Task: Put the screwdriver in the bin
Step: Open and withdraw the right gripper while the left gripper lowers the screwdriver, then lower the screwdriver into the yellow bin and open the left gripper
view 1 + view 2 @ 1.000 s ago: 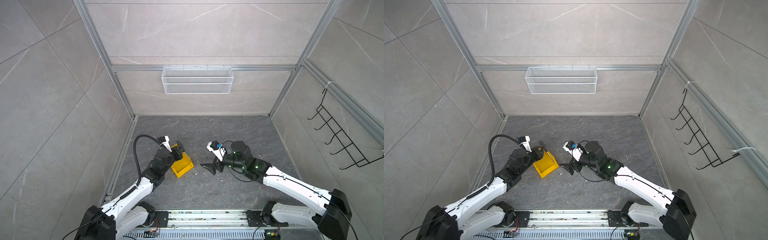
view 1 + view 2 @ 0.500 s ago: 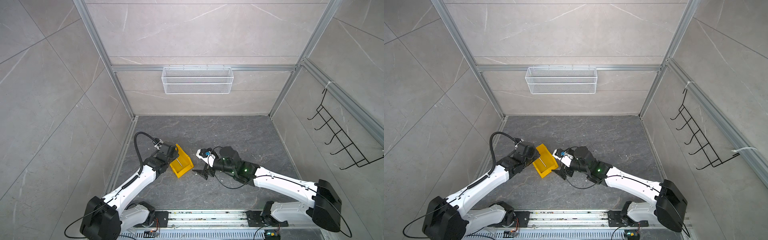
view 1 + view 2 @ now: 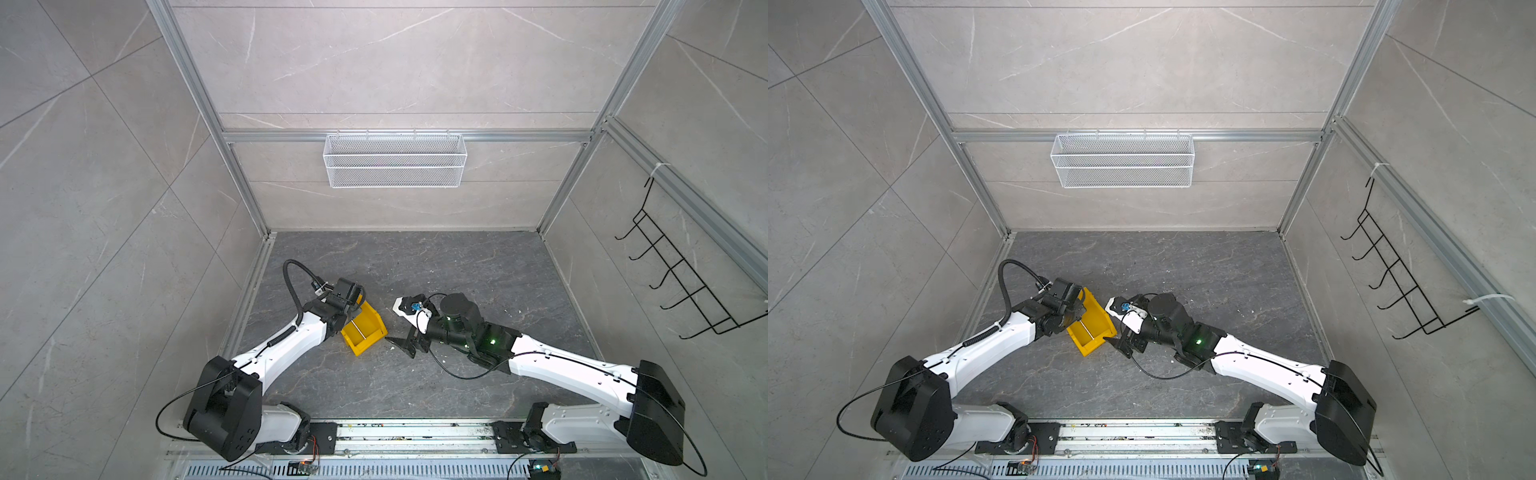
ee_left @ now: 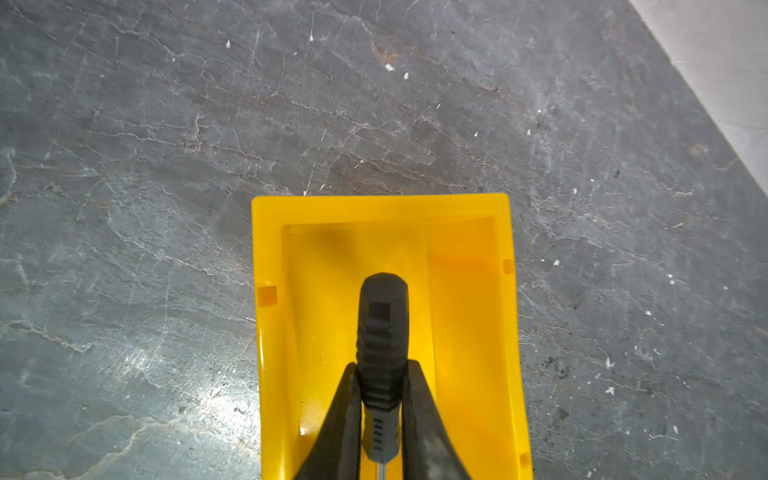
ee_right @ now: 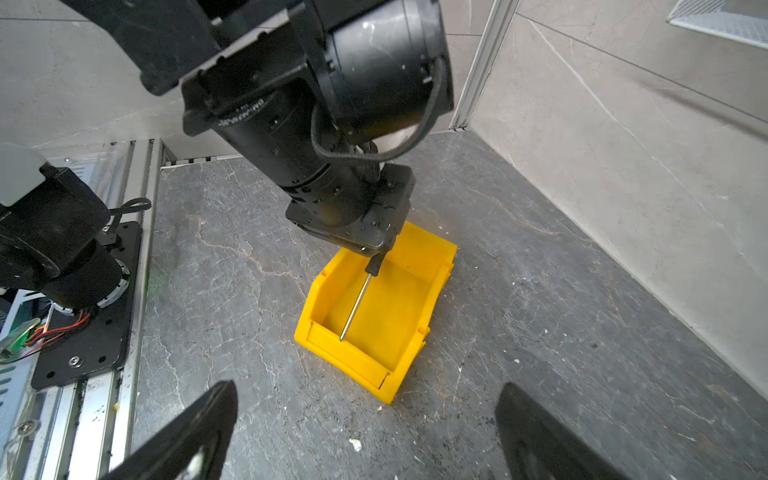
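The left gripper [image 4: 381, 368] is pinched shut on the ribbed handle of the screwdriver [image 4: 382, 324], with the yellow bin [image 4: 469, 316] directly beneath its fingers [image 4: 345, 415]. This looks like the release step; next the jaws need only part. The left wrist view hides the shaft, which the right wrist view shows slanting toward the bin's low lip. The right gripper [image 5: 365, 386] gapes wide, empty, just short of the bin.
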Controlling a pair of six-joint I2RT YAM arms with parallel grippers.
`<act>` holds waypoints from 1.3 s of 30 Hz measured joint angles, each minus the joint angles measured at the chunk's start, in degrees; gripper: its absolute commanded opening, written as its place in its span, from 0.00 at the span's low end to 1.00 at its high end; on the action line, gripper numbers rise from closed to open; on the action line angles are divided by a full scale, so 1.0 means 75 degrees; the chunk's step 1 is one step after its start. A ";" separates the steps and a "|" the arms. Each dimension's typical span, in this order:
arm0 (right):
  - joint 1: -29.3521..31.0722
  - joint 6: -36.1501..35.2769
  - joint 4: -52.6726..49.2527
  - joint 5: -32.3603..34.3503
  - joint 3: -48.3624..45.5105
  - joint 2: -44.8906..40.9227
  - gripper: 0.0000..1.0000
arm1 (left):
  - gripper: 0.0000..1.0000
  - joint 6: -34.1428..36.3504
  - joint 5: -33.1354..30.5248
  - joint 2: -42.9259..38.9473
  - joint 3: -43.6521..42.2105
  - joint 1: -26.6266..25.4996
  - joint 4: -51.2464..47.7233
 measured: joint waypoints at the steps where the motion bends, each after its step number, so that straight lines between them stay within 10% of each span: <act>1: 0.0000 -0.0017 0.0000 0.0003 0.0000 -0.0009 0.99 | 0.00 -0.0015 0.0003 0.0058 0.0000 0.0000 0.0009; 39: 0.0000 -0.0020 -0.0224 0.0434 -0.0131 -0.0160 0.99 | 0.00 0.0364 -0.0568 0.0667 0.0117 0.0099 0.0746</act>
